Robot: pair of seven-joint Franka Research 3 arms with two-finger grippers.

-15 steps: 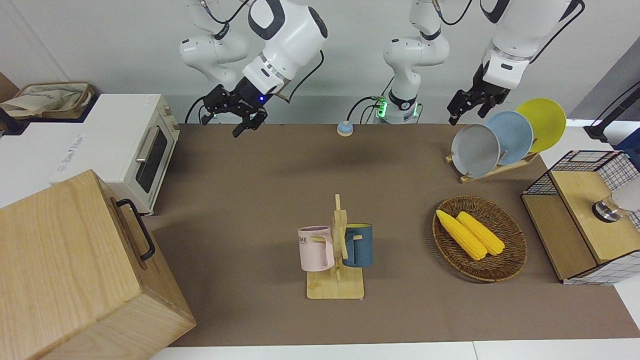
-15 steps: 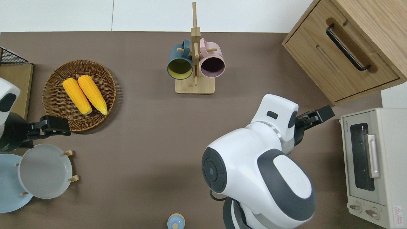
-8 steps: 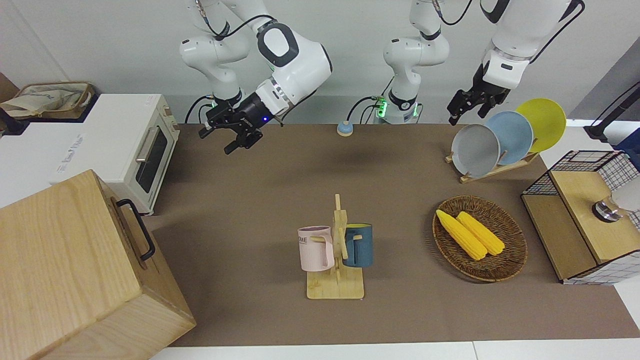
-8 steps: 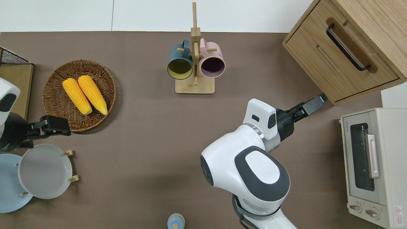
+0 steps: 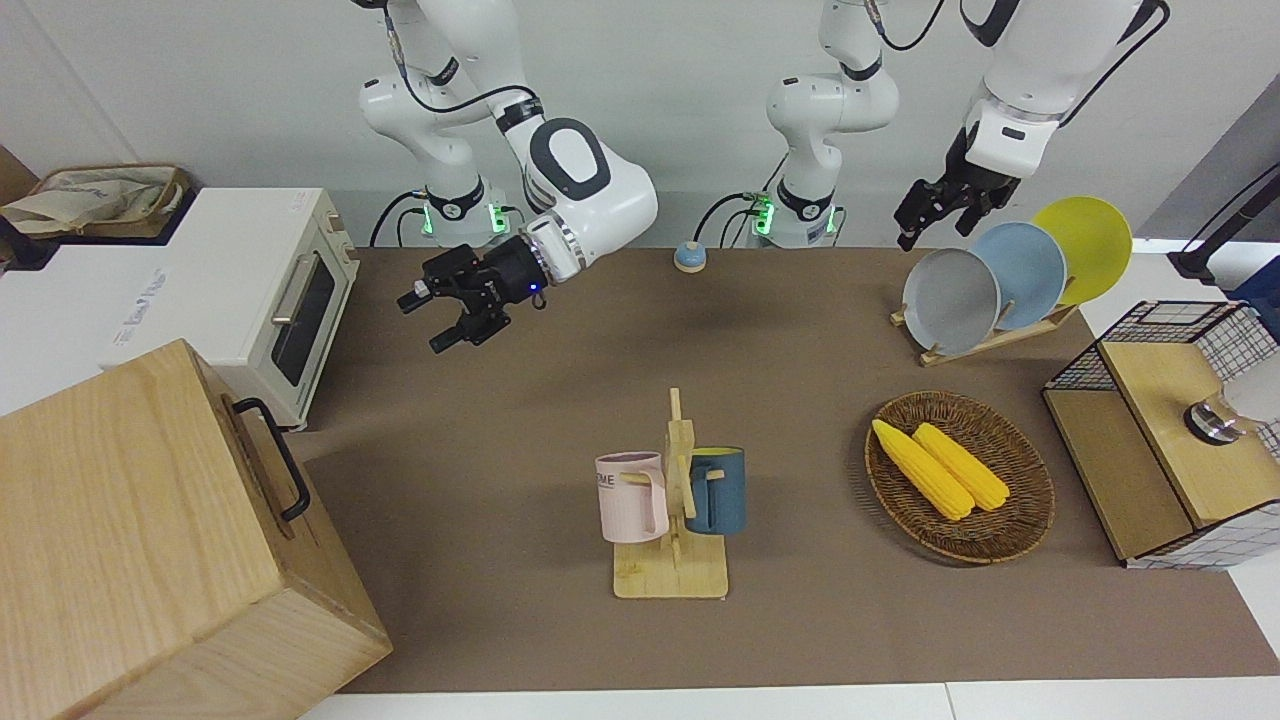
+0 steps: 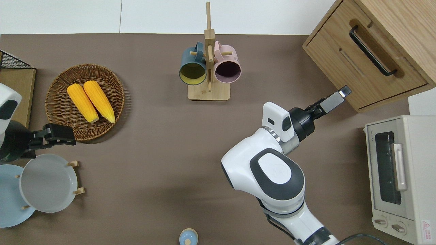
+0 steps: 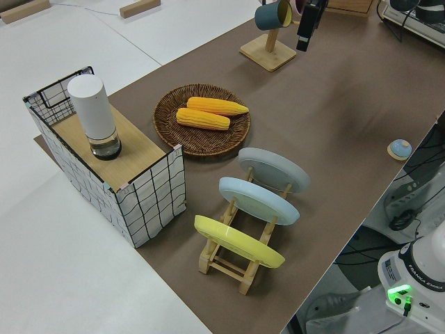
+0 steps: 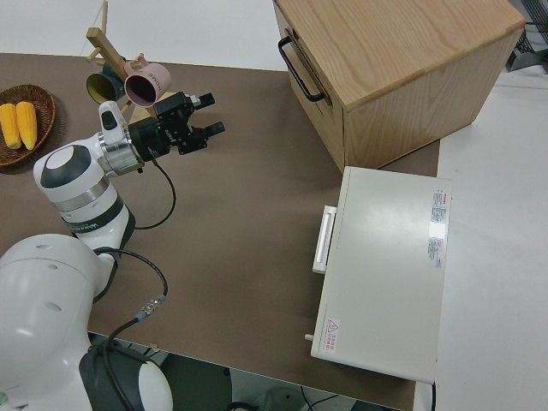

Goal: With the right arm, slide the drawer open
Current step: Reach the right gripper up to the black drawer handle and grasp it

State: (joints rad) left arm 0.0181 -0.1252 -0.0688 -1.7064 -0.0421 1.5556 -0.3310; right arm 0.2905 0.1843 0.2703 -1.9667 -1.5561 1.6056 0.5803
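The pale wooden cabinet [image 6: 402, 20] stands at the right arm's end of the table. Its drawer [image 6: 354, 68] has a black bar handle [image 6: 371, 51] and sits flush with the cabinet front, shut. The handle also shows in the front view [image 5: 272, 455] and the right side view [image 8: 296, 67]. My right gripper [image 6: 340, 93] is open and empty in the air, over the brown mat just in front of the cabinet, short of the handle. It also shows in the front view [image 5: 425, 323] and the right side view [image 8: 210, 116]. The left arm [image 5: 1000, 130] is parked.
A white toaster oven [image 6: 398, 177] stands beside the cabinet, nearer to the robots. A mug rack [image 6: 208, 93] with two mugs is mid-table. A wicker basket [image 6: 58, 85] with two corn cobs, a plate rack [image 5: 985, 340] and a wire-mesh box [image 5: 1170, 450] are toward the left arm's end.
My right arm has stretched out and come lower; its gripper has moved away from the robots, toward the cabinet front. The left arm has not moved.
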